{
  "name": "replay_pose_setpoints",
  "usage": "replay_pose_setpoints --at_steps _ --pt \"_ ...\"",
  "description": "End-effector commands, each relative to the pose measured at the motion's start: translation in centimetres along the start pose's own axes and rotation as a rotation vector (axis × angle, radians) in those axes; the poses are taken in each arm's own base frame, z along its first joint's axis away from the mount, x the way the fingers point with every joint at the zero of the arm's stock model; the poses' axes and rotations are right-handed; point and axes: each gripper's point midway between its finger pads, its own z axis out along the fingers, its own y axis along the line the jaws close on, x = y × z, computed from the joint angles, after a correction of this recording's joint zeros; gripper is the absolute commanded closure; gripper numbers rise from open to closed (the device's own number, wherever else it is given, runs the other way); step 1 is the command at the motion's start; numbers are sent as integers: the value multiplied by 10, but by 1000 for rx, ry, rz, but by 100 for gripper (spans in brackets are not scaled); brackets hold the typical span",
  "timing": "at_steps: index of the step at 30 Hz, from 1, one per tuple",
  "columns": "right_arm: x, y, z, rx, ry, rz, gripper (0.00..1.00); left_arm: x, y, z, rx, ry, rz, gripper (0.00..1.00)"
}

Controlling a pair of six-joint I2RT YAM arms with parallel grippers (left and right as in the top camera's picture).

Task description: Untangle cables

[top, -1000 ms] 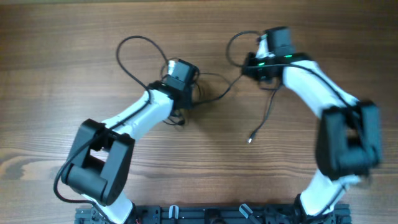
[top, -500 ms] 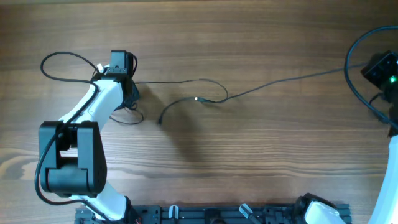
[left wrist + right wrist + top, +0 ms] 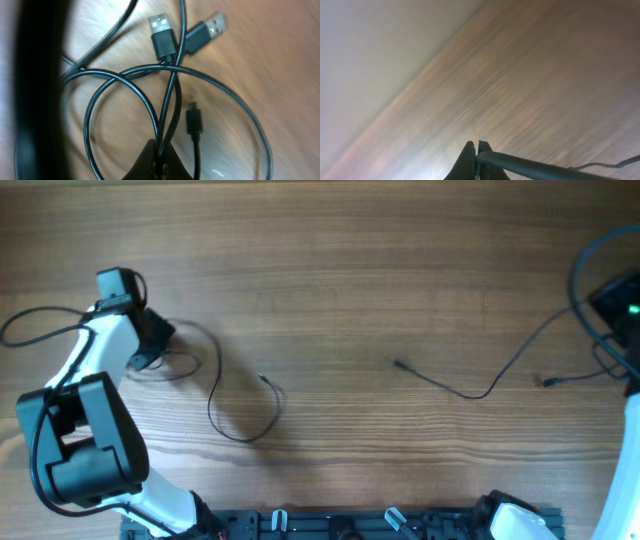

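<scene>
Left gripper (image 3: pixel 159 159) found clamped tight on the first cable (image 3: pixel 170 107), its black loops lying on the table (image 3: pixel 350 260) directly beyond the fingertips; right gripper (image 3: pixel 475 152) pinched on the second cable (image 3: pixel 465 394), which trails leftward, well apart from the first

Soft even light, blurred wrist views
</scene>
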Motion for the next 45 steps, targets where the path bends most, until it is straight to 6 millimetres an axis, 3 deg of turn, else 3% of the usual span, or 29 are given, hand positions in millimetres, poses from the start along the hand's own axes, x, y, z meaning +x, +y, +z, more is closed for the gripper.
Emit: replay_pose_setpoints --at_steps 1,3,5,8,9,10,14,17,22,25,27,29,31,35,38,40,42,44,45 --pt "53 42 29 -147 204 -259 96 36 -68 -14 231 80 143 96" --pt "81 44 56 -147 316 -377 96 56 -92 -19 262 82 220 96" --pt "103 32 85 -109 424 -354 96 83 -117 -25 291 95 309 96" --pt "160 25 107 -160 691 -286 94 118 -143 -32 324 106 416 96" --pt "172 18 113 -137 744 -273 88 127 -153 -34 344 102 446 96" --pt "180 12 116 -115 782 -266 57 137 -165 -36 369 93 477 94" --pt "181 11 113 -103 792 -244 0 156 -179 -39 396 91 530 89" --pt "198 4 94 -59 889 -221 0 163 -181 -39 398 98 547 75" --pt "237 9 59 -16 1064 -335 1 163 -181 -39 400 96 547 67" --pt "254 14 41 -34 1139 -444 16 163 -182 -39 401 95 547 67" --pt "253 3 45 83 1105 -513 18 162 -184 -40 408 88 546 66" --pt "243 -11 51 226 1039 -514 29 162 -184 -40 409 87 546 65" --pt "237 -19 53 273 1015 -544 28 162 -184 -40 409 88 546 65" --pt "248 -22 63 235 1013 -578 73 162 -184 -40 409 87 546 64" --pt "265 -25 60 188 1069 -579 79 162 -184 -40 409 88 546 65" --pt "268 -20 63 140 1073 -593 96 162 -184 -40 410 87 546 65" --pt "245 -23 75 228 967 -598 96 162 -184 -40 409 88 546 64" --pt "194 -17 82 324 806 -573 96 164 -181 -38 402 94 547 64" --pt "156 -14 86 382 677 -548 96 166 -178 -36 396 100 547 64"
